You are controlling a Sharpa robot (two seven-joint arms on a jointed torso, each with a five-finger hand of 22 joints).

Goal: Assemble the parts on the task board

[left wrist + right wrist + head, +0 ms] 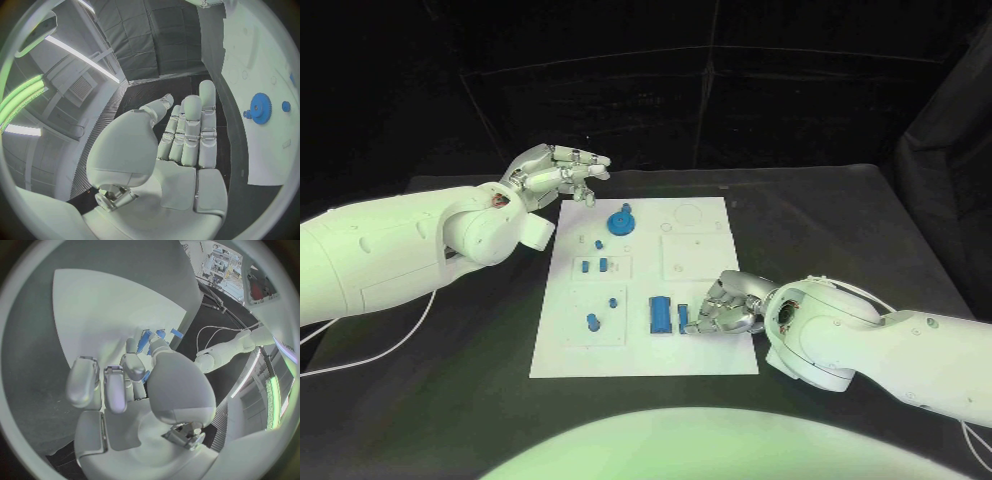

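Several parts already stand in your board; right robot hand pinches a piece at five o'clock, left robot hand empty, spread.

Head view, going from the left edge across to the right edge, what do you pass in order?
Left hand → blue gear → tall blue block → right hand.
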